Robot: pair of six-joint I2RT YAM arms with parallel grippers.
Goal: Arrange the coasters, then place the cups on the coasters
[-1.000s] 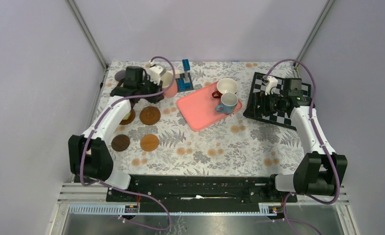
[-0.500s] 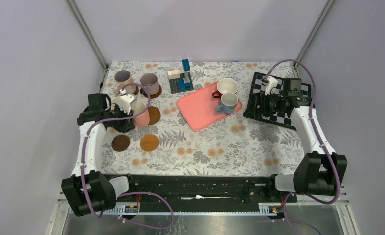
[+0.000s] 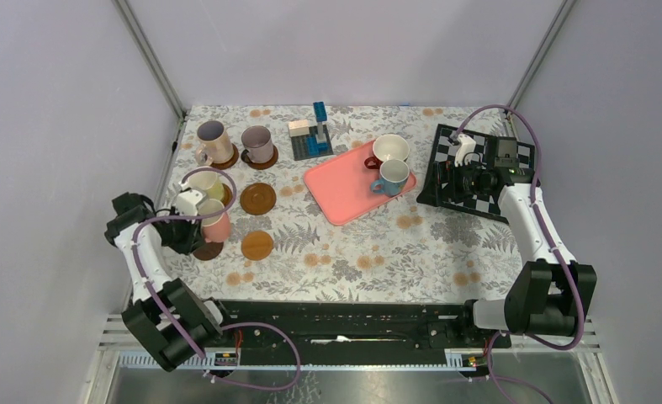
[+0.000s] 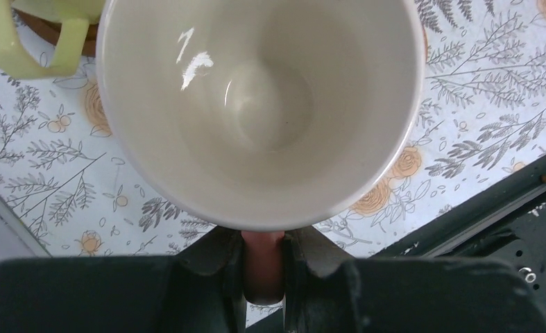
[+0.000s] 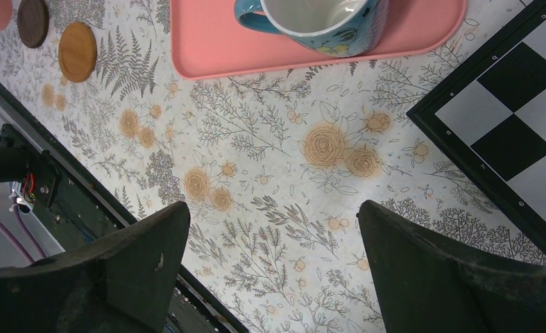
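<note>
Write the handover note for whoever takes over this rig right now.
Left gripper: jaws shut on the handle of the salmon mug, held at the dark coaster. Whether the mug has touched down cannot be told.
Right gripper: open, empty, beside the chessboard.
Done: pale pink mug, mauve mug and yellow mug each sit on a coaster.
Left: seat the salmon mug. Then move the white mug and light blue mug off the pink tray onto the far orange-brown coaster and near orange-brown coaster.
</note>
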